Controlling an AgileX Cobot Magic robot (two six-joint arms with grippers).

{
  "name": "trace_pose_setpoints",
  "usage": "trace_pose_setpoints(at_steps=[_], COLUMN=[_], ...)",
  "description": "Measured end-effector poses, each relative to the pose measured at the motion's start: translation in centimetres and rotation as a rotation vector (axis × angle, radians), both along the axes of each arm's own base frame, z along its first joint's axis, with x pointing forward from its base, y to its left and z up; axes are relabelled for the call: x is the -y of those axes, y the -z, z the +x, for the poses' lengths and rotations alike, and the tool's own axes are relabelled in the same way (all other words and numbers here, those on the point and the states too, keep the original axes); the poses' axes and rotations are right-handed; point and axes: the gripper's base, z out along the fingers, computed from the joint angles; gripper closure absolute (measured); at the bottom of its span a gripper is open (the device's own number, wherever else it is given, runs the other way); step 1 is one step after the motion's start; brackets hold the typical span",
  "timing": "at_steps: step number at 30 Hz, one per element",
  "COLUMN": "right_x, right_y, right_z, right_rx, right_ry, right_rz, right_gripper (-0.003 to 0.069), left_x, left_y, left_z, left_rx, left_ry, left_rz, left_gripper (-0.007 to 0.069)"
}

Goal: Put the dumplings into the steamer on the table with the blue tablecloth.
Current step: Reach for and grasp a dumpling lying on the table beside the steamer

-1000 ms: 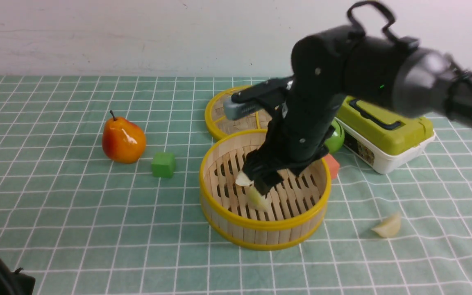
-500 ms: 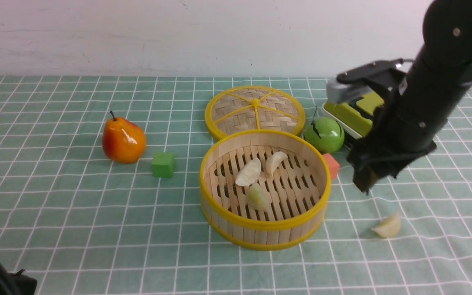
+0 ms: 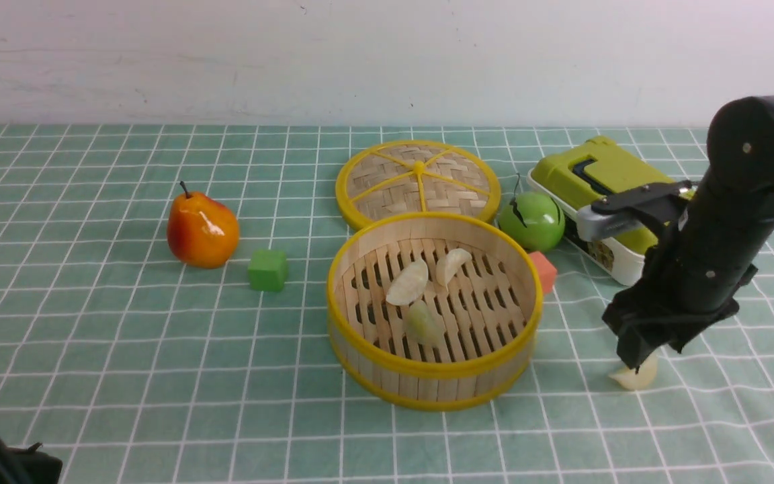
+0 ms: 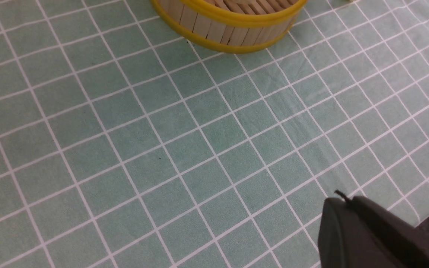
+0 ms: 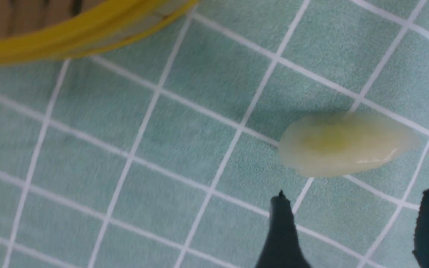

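The steamer [image 3: 360, 336] stands mid-table on the blue tablecloth [image 3: 125, 349]. It holds three dumplings: two whitish ones [image 3: 408, 282] [image 3: 452, 264] and a yellow-green one [image 3: 420, 323]. A fourth pale yellow-green dumpling [image 3: 637, 378] lies on the cloth to the right of the steamer. My right gripper [image 3: 632, 359] is open and empty, low over that dumpling. In the right wrist view the dumpling [image 5: 345, 143] lies just beyond the right gripper [image 5: 356, 201], with the steamer rim [image 5: 69, 41] at the frame's edge. My left gripper [image 4: 343, 199] is shut and empty over bare cloth, well short of the steamer [image 4: 229, 22].
A flat woven disc with yellow spokes [image 3: 418, 181] lies behind the steamer. A green apple [image 3: 531, 220], an orange-red cube [image 3: 543, 271] and a lime-and-white box [image 3: 612, 202] are to the right. A pear [image 3: 202, 230] and a green cube [image 3: 268, 270] are to the left.
My right gripper left the yellow-green dumpling in the steamer, swung right and came down over the dumpling on the cloth. The left arm has not moved.
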Motion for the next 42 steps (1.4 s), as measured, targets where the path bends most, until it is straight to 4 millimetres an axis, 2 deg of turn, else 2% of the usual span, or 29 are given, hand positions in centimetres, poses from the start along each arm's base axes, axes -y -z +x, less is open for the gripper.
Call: trace_pose_setpoints(at_steps=[2,6,11,18,23,24,25,26,28,32,35,39,42], right_x=[0.1,0.3,0.0,-0.6,-0.8,-0.8,-0.8,-0.9,-0.9,-0.9,-0.8,-0.9,-2.8], right_y=[1.2,2.8,3.5,4.7,4.7,4.7,4.7,4.4,4.4,4.3,3.6,1.4,-2.9], right_z=[0.5,1.1,1.7,1.9,1.8,1.8,1.8,1.7,1.7,1.7,1.5,1.2,1.1], right_rx=[-0.025,-0.032,-0.009,-0.056,-0.065,-0.067,-0.068,-0.065,-0.064,-0.061,-0.050,-0.001,0.114], right_ry=[0.125,0.246,0.335,0.361,0.332,0.332,0.332,0.330,0.321,0.290,0.259,0.223,0.127], right_rz=[-0.007,-0.030,0.019,0.073,0.088,0.092,0.093,0.100,0.099,0.096,0.092,0.109,0.176], right_gripper=[0.0206,0.0206,0.0206,0.0211,0.0307,0.0374,0.0381,0.0447,0.0470,0.0466,0.0466,0.0466,0.0466], left_x=[0.0,0.0,0.0,0.0,0.0,0.0,0.0,0.0,0.0,0.0,0.0,-0.1,-0.1], left_y=[0.0,0.0,0.0,0.0,0.0,0.0,0.0,0.0,0.0,0.0,0.0,0.0,0.0], left_z=[0.0,0.0,0.0,0.0,0.0,0.0,0.0,0.0,0.0,0.0,0.0,0.1,0.1], left_rx=[0.000,-0.002,-0.002,-0.003,-0.001,-0.001,-0.001,-0.001,-0.001,-0.001,0.002,0.005,0.006], left_ry=[0.000,0.001,0.001,0.001,0.001,0.001,0.001,0.001,0.001,0.000,-0.002,-0.004,-0.005], left_rz=[-0.001,-0.004,-0.004,-0.003,-0.001,-0.001,-0.001,-0.001,-0.001,0.000,0.005,0.010,0.012], left_gripper=[0.0610,0.0607,0.0606,0.0606,0.0603,0.0601,0.0601,0.0599,0.0596,0.0594,0.0589,0.0587,0.0586])
